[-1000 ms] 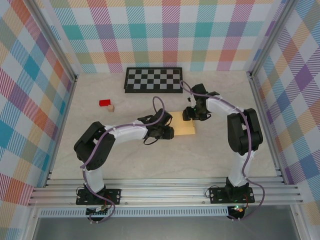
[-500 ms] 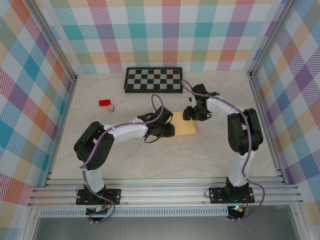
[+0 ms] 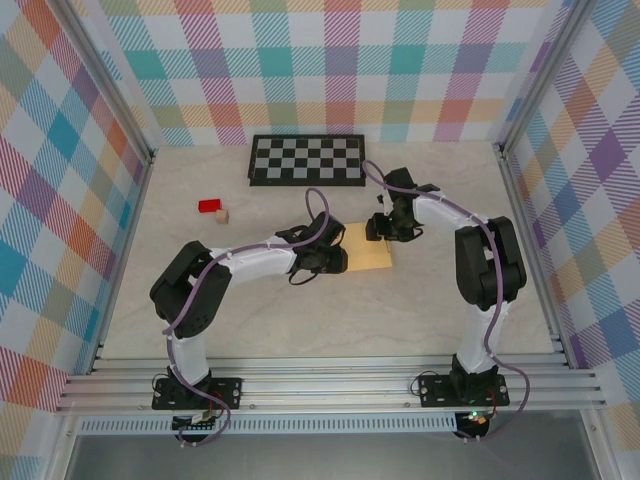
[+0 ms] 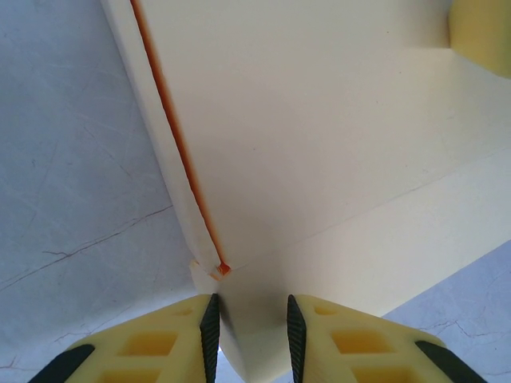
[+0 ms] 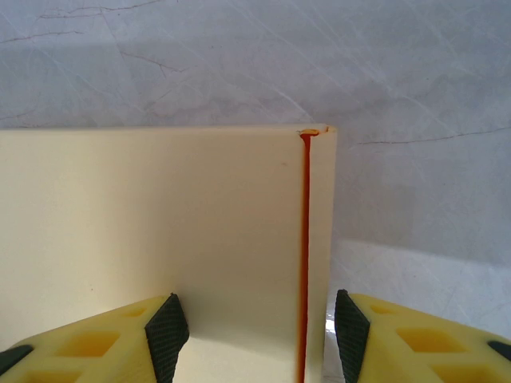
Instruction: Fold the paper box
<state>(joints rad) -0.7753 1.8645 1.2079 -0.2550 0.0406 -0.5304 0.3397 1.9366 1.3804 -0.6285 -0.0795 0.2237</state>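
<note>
**A:** From above, where is the paper box [image 3: 368, 256]?

**B:** Flat on the pale marbled table [image 3: 300, 320], about the middle. The left arm [image 3: 255, 266] reaches its left edge and the right arm [image 3: 450, 216] its far edge. Bare table lies open in front and to the right. The checkerboard [image 3: 307, 160] sits well apart by the back wall, and the red block [image 3: 209, 206] and small tan cube [image 3: 223, 216] are well off to the left.

**A:** And the left wrist view?

**B:** The left fingers [image 4: 152, 347], yellow with black pads, stand narrowly parted with a corner of the box between them. The card is thin, smooth and cream, and an orange seam [image 4: 176, 152] runs along one fold. I cannot tell whether the pads pinch it. Grey veined table shows on both sides.

**A:** Right wrist?

**B:** The right fingers [image 5: 399, 335] stand about half spread over the box's edge, gripping nothing. One pad lies over the card and the other just beside its outer edge. A straight orange line [image 5: 304, 239] runs close to that edge and ends at a square corner. Open table lies beyond.
</note>
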